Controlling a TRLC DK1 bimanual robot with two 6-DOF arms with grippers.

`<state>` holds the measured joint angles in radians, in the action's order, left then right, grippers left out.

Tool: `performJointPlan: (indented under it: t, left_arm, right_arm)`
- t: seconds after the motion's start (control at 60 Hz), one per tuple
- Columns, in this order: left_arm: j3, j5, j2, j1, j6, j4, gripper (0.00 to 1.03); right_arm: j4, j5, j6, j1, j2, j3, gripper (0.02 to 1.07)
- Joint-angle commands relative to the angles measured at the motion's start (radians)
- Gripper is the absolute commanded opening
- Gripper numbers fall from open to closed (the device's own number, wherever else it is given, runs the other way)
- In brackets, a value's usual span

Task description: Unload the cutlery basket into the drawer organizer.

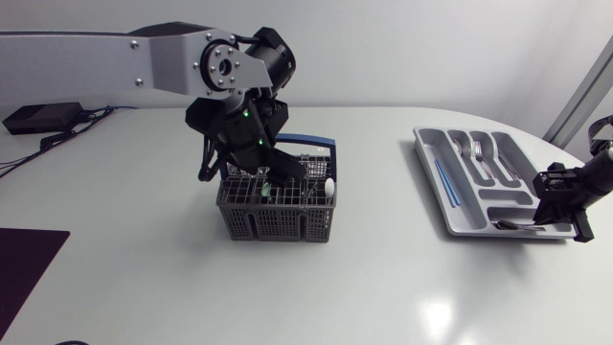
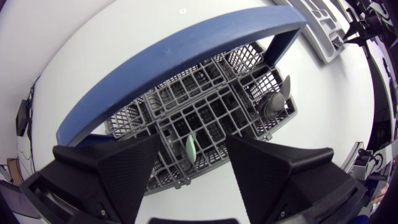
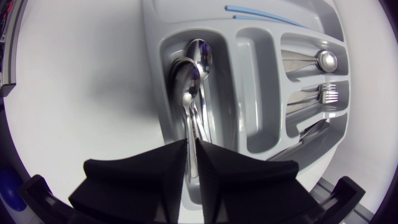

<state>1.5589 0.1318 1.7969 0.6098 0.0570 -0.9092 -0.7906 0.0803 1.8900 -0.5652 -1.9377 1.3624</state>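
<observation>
Centre frame, the basket [image 1: 278, 222] holds a green utensil [image 2: 191, 148], directly under the open left gripper [image 2: 193, 138]. At right, the organizer [image 1: 427, 158] holds forks [image 3: 329, 96]; the right gripper [image 3: 191, 144] pinches a spoon [image 3: 185, 81] there.

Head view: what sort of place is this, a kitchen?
Likely a robotics test bench, not a kitchen: a white table, a left arm and right arm over it, plus a cutlery basket and drawer organizer.

White glossy table [image 1: 383, 287], rounded edge on the right side. Soft overhead light leaves one bright glare spot [image 1: 438, 316] on the near surface. Black box [image 1: 43, 117] and cables [image 1: 57, 142] at far left corner. Dark mat [image 1: 24, 268] at near left edge.
</observation>
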Motion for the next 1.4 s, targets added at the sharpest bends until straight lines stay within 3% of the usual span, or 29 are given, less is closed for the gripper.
performJointPlan:
  t: [0.0,0.183,0.417,0.75,1.383]
  left_arm:
    - [0.016,-0.008,0.027,-0.007,0.023,-0.014,0.74]
    - [0.016,-0.004,0.03,-0.013,0.024,-0.016,0.7]
    - [-0.011,-0.004,0.009,-0.044,0.018,-0.014,0.63]
    - [-0.051,-0.006,-0.016,-0.039,0.02,-0.005,0.58]
    - [-0.088,-0.006,-0.034,-0.01,0.026,0.041,0.3]
  right_arm:
    - [0.005,-0.005,0.029,-0.002,0.006,-0.008,0.39]
    - [0.01,0.027,0.029,0.007,0.091,-0.051,0.61]
    - [-0.03,0.087,0.003,0.039,0.191,-0.086,0.68]
    - [-0.111,0.157,-0.266,0.16,0.29,-0.091,0.89]
    - [-0.084,0.207,-0.572,0.455,0.58,-0.329,0.89]
